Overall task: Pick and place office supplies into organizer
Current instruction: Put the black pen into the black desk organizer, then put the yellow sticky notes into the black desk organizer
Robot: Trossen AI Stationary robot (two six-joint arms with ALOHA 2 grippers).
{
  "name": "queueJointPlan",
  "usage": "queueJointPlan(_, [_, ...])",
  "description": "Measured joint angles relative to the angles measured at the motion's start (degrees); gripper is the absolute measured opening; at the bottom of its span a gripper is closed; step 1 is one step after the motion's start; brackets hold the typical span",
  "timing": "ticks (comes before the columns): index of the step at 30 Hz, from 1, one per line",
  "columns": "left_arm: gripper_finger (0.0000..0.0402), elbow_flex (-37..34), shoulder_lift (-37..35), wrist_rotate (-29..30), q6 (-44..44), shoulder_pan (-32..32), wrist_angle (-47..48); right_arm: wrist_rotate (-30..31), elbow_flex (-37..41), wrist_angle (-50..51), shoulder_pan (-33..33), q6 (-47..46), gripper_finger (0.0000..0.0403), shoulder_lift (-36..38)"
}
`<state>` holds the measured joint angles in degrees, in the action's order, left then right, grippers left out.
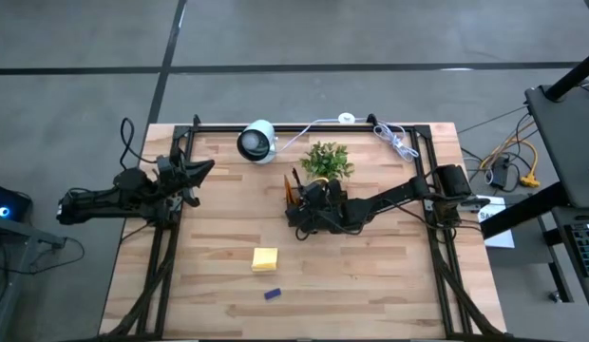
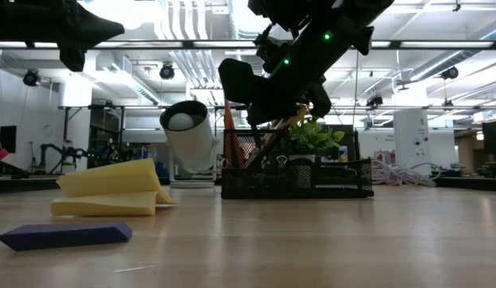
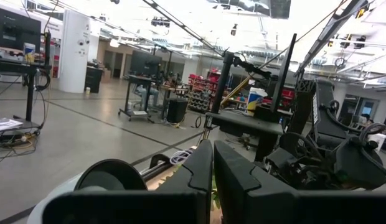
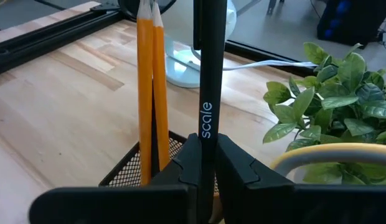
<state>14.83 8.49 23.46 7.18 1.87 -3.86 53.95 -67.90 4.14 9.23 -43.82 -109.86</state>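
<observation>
The black mesh organizer (image 2: 296, 178) stands mid-table in front of the plant, under my right gripper (image 1: 309, 204). Two orange pencils (image 4: 150, 93) stand in its mesh compartment (image 4: 127, 171). A yellow scissors handle (image 4: 330, 154) shows beside them. My right gripper (image 4: 207, 168) is shut on a black pen (image 4: 208, 62) printed "scale". The yellow sticky-note pad (image 1: 265, 258) and the blue block (image 1: 273, 294) lie flat on the table nearer the front. My left gripper (image 1: 195, 174) hovers shut over the table's left side, holding nothing. My right gripper pinches the black pen's shaft (image 4: 207, 140) between its two fingers, just below the printed word. It comes slanting down from the table's right side, over the organizer. The pen stands next to the orange pencils, running on past the fingertips. The fingers hide its other end.
A green potted plant (image 1: 328, 160) stands just behind the organizer. A white desk lamp (image 1: 258, 141) sits to its left with a white cable (image 1: 394, 141) along the far edge. Black frame rails (image 1: 161, 256) run down both sides. Bare wood lies around the pad and block.
</observation>
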Motion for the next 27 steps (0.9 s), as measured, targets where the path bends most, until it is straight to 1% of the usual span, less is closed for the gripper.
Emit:
queueJointPlan(8, [0.0, 0.0, 0.0, 0.0, 0.0, 0.0, 0.0, -0.4, 0.0, 0.0, 0.0, -0.1, 0.0066, 0.0])
queueJointPlan(12, [0.0, 0.0, 0.0, 0.0, 0.0, 0.0, 0.0, -0.4, 0.0, 0.0, 0.0, -0.1, 0.008, 0.0])
queueJointPlan(16, [0.0, 0.0, 0.0, 0.0, 0.0, 0.0, 0.0, -0.4, 0.2, 0.0, 0.0, -0.1, 0.0082, 0.0])
queueJointPlan(22, [0.0, 0.0, 0.0, 0.0, 0.0, 0.0, 0.0, -0.4, 0.3, 0.0, 0.0, -0.1, 0.007, 0.0])
queueJointPlan(27, [0.0, 0.0, 0.0, 0.0, 0.0, 0.0, 0.0, -0.4, -1.2, -0.1, 0.4, 2.3, 0.0065, 0.4])
